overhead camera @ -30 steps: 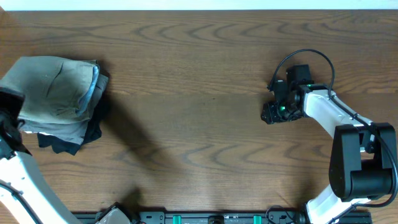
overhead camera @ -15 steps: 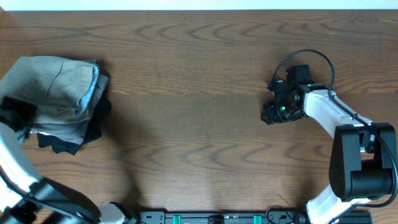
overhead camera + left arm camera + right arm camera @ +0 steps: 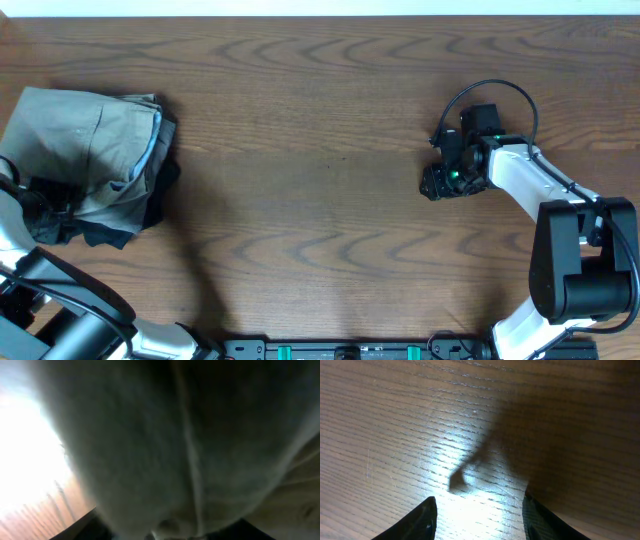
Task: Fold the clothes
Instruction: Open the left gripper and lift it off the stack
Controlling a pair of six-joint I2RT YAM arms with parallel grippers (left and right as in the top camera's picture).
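- the khaki shorts point(image 3: 95, 140) lie in a rough, bunched fold at the far left edge of the desk point(image 3: 320, 120); they rest on a dark garment point(image 3: 100, 235) that peeks out below and to the right; a pale blue lining point(image 3: 150, 150) shows along their right edge
- the step in hand, as i judge it, is settling the fold at the pile's near-left corner; to do it well, let the cloth down flat, keep the layers stacked edge on edge, and avoid dragging the dark garment along
- the left fingers point(image 3: 48, 197) sit at that near-left corner, against the cloth; the left wrist view is filled with blurred khaki fabric and shows no fingertip; they stand parted at a middling gap, but i cannot tell whether they grip the shorts
- the right fingers point(image 3: 436, 184) hover over bare desk on the right, well apart from the shorts; the right wrist view shows both tips parted at a middling gap with only wood between them; they hold and touch nothing
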